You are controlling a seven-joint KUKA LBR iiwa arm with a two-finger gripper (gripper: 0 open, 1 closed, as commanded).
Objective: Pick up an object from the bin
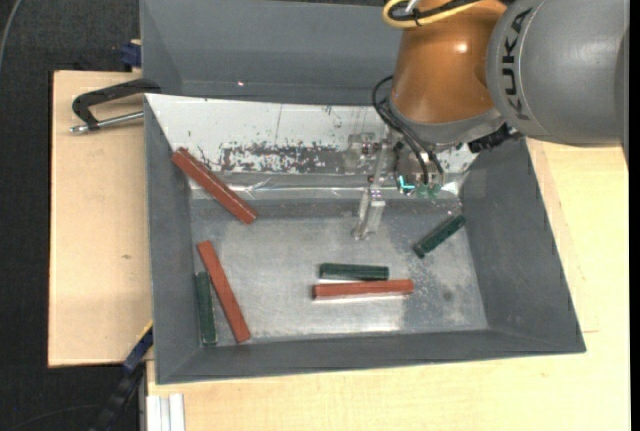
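Hovering by the bin's [300, 44] back wall, end effector [370, 217] - grip state can't tell. Nearest: dark green stick [353, 271] just in front, red stick [362, 289] alongside it - tilted green stick [438, 235] near.

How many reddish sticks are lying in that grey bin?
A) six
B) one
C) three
C: the bin holds the upper-left stick, the lower-left stick and the middle stick, all reddish.
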